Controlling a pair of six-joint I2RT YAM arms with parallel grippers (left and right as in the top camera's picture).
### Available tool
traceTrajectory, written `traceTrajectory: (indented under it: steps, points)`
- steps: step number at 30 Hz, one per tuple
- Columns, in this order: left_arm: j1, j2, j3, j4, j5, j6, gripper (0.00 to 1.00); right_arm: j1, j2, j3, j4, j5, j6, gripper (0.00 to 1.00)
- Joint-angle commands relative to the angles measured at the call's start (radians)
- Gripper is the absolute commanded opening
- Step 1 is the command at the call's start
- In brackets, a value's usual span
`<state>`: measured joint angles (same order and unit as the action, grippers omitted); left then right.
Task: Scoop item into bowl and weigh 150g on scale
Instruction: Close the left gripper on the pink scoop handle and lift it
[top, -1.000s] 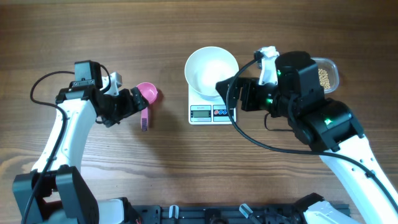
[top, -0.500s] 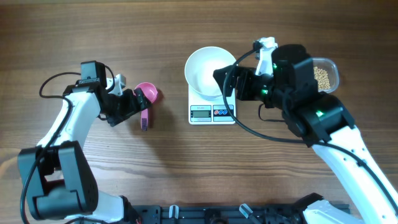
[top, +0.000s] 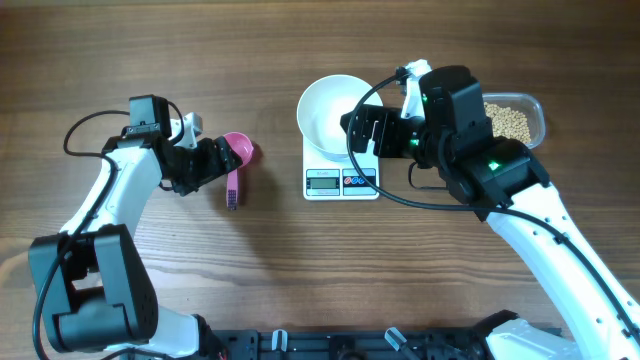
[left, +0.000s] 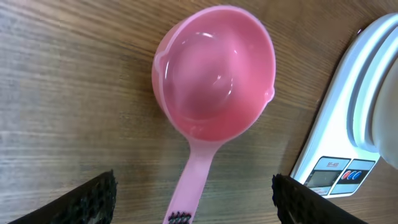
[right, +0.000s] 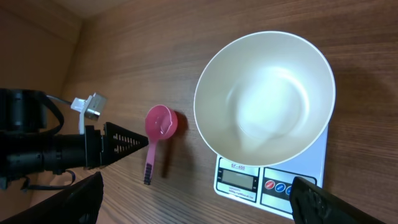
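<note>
Overhead: left gripper (top: 222, 160) hovers at 9 o'clock of the pink scoop (top: 237, 151), forearm reaching toward 3 o'clock; empty bowl (top: 325, 108) sits on the scale (top: 340, 183), beans (top: 508, 122) in the clear container (top: 537, 112) at its 3 o'clock. Left wrist: fingers (left: 93, 199) spread wide, straddling the handle (left: 194, 174), nothing held; judged best to drop lower, pinch mid-handle, keep cup level. Right wrist: right gripper (right: 199, 204) wide, empty, angled down over the bowl from 3 o'clock

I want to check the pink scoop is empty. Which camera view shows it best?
The left wrist view: the pink scoop fills the frame, its cup visibly empty. Overhead and right wrist show it small.
</note>
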<state>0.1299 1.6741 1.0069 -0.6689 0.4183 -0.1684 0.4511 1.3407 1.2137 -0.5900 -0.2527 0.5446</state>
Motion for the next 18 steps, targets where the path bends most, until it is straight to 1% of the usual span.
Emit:
traceTrajectory:
  steps: [1, 4, 6, 11, 14, 18]
  points:
    - [-0.002, 0.027, -0.009, 0.02, 0.019, 0.044, 0.85, 0.004, 0.004, 0.013, 0.002, 0.01, -0.022, 0.96]
    - [-0.002, 0.067, -0.009, 0.024, 0.021, 0.05, 0.85, 0.004, 0.004, 0.013, 0.002, 0.009, -0.021, 0.96]
    - [-0.002, 0.095, -0.009, 0.021, 0.061, 0.056, 0.85, 0.004, 0.004, 0.013, 0.002, 0.009, -0.021, 0.96]
    - [-0.002, 0.114, -0.009, 0.035, 0.081, 0.064, 0.86, 0.004, 0.004, 0.013, 0.002, 0.009, -0.019, 0.96]
    - [-0.002, 0.115, -0.009, 0.042, 0.081, 0.087, 0.83, 0.004, 0.004, 0.013, 0.002, 0.009, -0.019, 0.96]
    - [-0.002, 0.133, -0.009, 0.044, 0.081, 0.087, 0.76, 0.004, 0.004, 0.013, 0.002, 0.009, -0.019, 0.97]
